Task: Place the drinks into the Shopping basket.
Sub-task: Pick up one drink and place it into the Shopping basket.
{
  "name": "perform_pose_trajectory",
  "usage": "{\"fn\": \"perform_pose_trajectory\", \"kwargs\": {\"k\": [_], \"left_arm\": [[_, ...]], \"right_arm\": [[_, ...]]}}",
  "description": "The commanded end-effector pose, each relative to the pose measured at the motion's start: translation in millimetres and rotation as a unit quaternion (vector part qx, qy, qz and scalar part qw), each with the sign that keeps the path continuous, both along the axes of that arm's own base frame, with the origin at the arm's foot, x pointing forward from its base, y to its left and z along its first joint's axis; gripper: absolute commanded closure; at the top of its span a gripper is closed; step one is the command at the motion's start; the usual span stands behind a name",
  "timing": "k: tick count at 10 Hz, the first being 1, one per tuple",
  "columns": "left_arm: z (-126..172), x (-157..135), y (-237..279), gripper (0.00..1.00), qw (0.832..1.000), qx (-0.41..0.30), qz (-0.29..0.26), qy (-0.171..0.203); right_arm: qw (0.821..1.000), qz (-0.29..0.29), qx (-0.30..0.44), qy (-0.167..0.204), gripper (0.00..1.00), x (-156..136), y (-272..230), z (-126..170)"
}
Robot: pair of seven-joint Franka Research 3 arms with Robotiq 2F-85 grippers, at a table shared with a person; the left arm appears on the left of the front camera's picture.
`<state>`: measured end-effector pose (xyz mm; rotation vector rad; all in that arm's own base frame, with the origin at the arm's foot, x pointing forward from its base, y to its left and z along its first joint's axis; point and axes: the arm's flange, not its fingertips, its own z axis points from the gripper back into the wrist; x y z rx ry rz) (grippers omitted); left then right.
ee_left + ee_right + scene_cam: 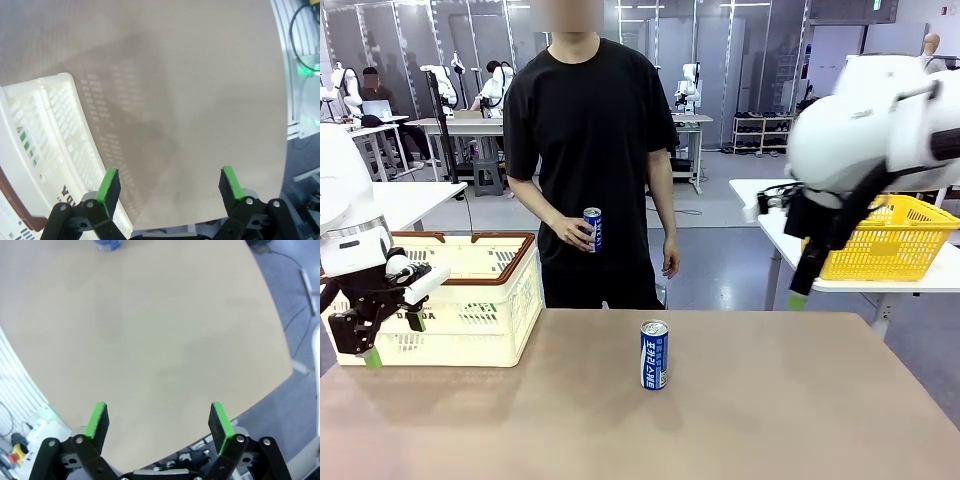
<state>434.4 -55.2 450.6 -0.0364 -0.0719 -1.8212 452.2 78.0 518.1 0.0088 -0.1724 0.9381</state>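
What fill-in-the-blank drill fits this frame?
The blue-and-white drink can stands upright on the ____.
A second can is held by the ____.
The Shopping basket sits on the robot's ____ side.
The left hand and right hand are both ____.
Missing: table; person; left; open.

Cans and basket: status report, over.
Left claw open, empty, beside basket. Right claw open, empty, raised at right. One can upright on table, second can in person's hand. Nothing near table can.
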Motion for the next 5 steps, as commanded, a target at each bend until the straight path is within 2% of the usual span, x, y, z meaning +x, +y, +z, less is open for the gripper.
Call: {"fn": "perform_pose_trajectory", "kwargs": {"k": [1, 5], "left_arm": [[1, -2, -1, 0.00, 1.000, 0.003, 0.006, -0.001], [1, -2, -1, 0.00, 1.000, 0.003, 0.006, -0.001]], "right_arm": [[0.996, -0.080, 0.018, -0.022, 0.00, -21, -24, -4], [0.987, -0.156, 0.029, -0.023, 0.00, -23, -55, -12]]}}
